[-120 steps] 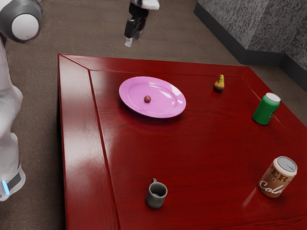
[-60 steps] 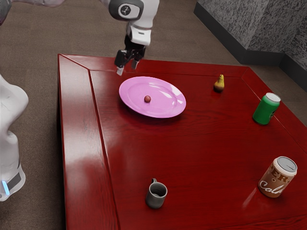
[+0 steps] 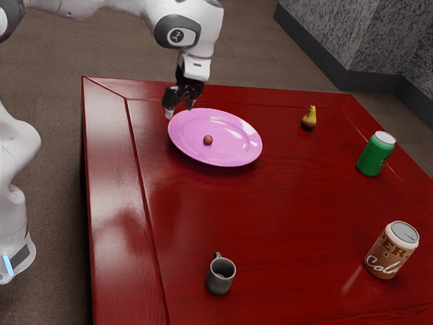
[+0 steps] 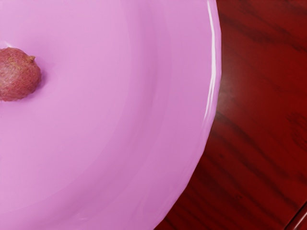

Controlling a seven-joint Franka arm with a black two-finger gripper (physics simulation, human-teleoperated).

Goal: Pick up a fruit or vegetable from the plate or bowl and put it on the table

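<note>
Pink plate point(image 3: 237, 150), red surface point(image 3: 270, 210): a small round fruit point(image 3: 208, 140) sits near the plate's middle. In the exterior view, it lies between four and five o'clock from the open, empty jaws.

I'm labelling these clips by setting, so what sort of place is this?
Probably an indoor room, perhaps an office or lounge: there's a brown carpet-like floor, a grey textured wall with a dark baseboard, and a polished red wooden table.
</note>
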